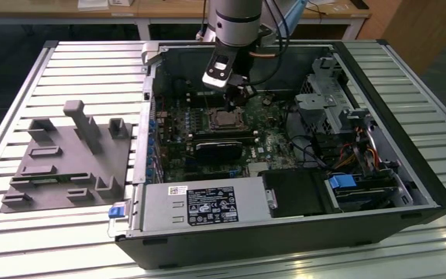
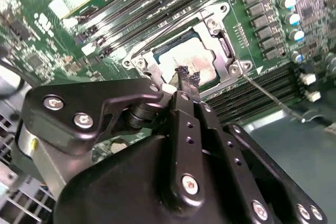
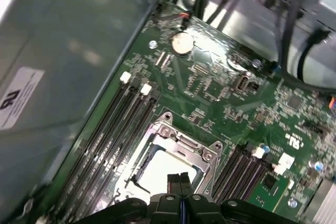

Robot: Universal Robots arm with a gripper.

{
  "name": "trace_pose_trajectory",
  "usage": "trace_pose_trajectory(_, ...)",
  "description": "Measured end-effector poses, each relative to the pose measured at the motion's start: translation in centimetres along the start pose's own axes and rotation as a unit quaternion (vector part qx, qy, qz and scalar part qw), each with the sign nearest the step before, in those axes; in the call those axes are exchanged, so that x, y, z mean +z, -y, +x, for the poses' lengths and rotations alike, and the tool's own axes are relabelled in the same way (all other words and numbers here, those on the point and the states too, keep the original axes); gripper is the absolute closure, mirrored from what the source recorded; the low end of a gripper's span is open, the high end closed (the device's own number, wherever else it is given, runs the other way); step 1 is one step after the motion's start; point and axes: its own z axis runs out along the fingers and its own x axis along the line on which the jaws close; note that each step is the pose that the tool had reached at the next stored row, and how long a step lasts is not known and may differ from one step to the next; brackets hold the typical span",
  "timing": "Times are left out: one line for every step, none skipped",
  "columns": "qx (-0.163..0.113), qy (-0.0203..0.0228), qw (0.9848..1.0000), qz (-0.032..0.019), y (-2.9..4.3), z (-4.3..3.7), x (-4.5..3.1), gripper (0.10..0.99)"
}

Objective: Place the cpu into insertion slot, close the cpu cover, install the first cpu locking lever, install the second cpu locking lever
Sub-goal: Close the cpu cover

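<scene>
The cpu (image 1: 225,120) lies flat in the insertion slot (image 2: 137,62) on the green motherboard, its dull silver-tan top showing in both wrist views. The cpu cover (image 3: 181,139), a silver frame, lies flat around the chip. A thin metal lever rod (image 2: 273,97) sticks out from one socket corner across the memory slots. My gripper (image 1: 237,103) hangs just above the chip, its black fingers (image 2: 181,80) pressed together with nothing between them. Their tips sit over the chip's edge (image 3: 157,174).
The motherboard sits in an open black computer case (image 1: 409,192) on a slatted metal table. Memory slots (image 3: 118,124), cables (image 1: 316,151), a drive cage (image 1: 331,99) and a power supply (image 1: 207,203) surround the socket. A grey fixture block (image 1: 68,157) stands at the exterior view's left.
</scene>
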Motion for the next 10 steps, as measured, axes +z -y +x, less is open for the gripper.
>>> trace_pose_trajectory(-0.009, -0.0001, 1.0, -0.0002, 0.0, 0.0, 0.0, 0.984)
trace_pose_trajectory(-0.019, -0.0001, 0.9998, -0.0004, 0.0, 0.0, 0.0, 0.984)
trace_pose_trajectory(-0.028, -0.0002, 0.9996, -0.0006, 0.0, 0.0, 0.0, 0.984)
trace_pose_trajectory(-0.037, -0.0003, 0.9993, -0.0009, 0.0, 0.0, 0.0, 0.984)
trace_pose_trajectory(-0.046, -0.0003, 0.999, -0.0011, 0.0, 0.0, 0.0, 0.984)
trace_pose_trajectory(-0.055, -0.0004, 0.9985, -0.0013, 0.0, 0.0, 0.0, 0.984)
trace_pose_trajectory(-0.064, -0.0005, 0.998, -0.0015, 0.0, 0.0, 0.0, 0.984)
trace_pose_trajectory(-0.073, -0.0005, 0.9973, -0.0017, 0.0, 0.0, 0.0, 0.984)
trace_pose_trajectory(-0.082, -0.0006, 0.9966, -0.0019, 0.0, 0.0, 0.0, 0.984)
trace_pose_trajectory(-0.091, -0.0006, 0.9959, -0.0021, 0.0, 0.0, 0.0, 0.984)
